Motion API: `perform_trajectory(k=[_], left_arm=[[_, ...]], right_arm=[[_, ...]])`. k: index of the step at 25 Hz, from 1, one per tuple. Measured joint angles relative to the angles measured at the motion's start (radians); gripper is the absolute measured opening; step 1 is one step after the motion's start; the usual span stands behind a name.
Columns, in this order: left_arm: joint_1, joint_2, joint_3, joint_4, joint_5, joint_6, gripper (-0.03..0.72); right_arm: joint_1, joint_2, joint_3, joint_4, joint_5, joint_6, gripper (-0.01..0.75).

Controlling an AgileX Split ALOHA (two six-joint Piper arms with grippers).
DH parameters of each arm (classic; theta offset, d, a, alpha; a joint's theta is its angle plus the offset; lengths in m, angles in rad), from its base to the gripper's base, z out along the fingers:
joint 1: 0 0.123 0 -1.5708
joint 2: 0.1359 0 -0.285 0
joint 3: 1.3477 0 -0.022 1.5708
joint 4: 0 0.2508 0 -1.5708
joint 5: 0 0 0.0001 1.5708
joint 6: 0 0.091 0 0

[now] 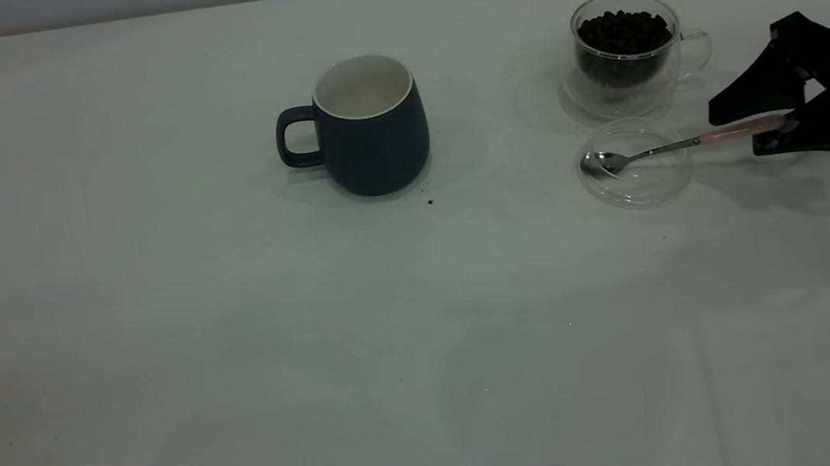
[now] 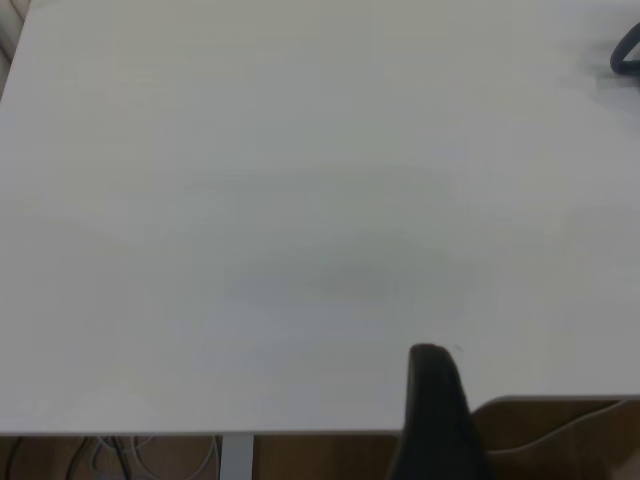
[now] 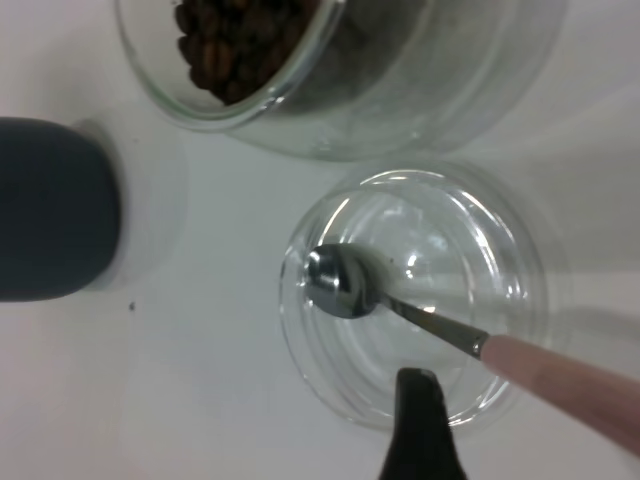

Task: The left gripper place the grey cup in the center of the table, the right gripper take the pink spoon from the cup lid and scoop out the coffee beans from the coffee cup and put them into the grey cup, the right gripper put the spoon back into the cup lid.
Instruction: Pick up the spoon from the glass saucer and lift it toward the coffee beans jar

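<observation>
Your right gripper sits at the right edge of the frame, its fingers either side of the pink spoon's handle end; they are open and do not pinch it yet. The spoon's bowl rests in the cup lid, right of centre, which keeps it off the table. Just above stands the coffee cup, full of coffee beans. The grey cup waits upright at upper centre, seemingly empty. Your left gripper is parked at the table edge.
</observation>
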Motion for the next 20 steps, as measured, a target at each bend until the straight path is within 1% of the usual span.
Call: perform_trajectory(k=[3,6,10,12,13,14,15,17,20], left_arm=[[0.0,0.0,0.0,0.0,0.0,-0.001,0.567],[0.0,0.0,0.0,0.0,0.0,-0.001,0.567],[0.0,0.0,0.0,0.0,0.0,-0.002,0.567],[0.0,0.0,0.0,0.0,0.0,-0.004,0.567],[0.0,0.0,0.0,0.0,0.0,-0.004,0.567],[0.0,0.0,0.0,0.0,0.0,-0.004,0.567],[0.0,0.0,0.0,0.0,0.0,-0.004,0.567],[0.0,0.0,0.0,0.0,0.0,-0.004,0.567],[0.0,0.0,0.0,0.0,0.0,-0.004,0.567]], right_arm=[[0.0,0.0,0.0,0.001,0.017,0.0,0.571],[0.0,0.0,0.0,0.001,0.023,0.0,0.51],[0.0,0.0,0.0,-0.024,0.023,0.0,0.34],[0.0,0.0,0.0,-0.052,0.023,0.0,0.228],[0.0,0.0,0.0,-0.068,0.029,0.0,0.184],[0.0,-0.001,0.0,-0.082,0.047,0.002,0.159],[0.0,-0.005,0.0,-0.095,0.063,0.004,0.14],[0.0,-0.024,0.0,-0.142,0.072,0.017,0.128],[0.0,-0.079,0.0,-0.225,0.049,0.077,0.114]])
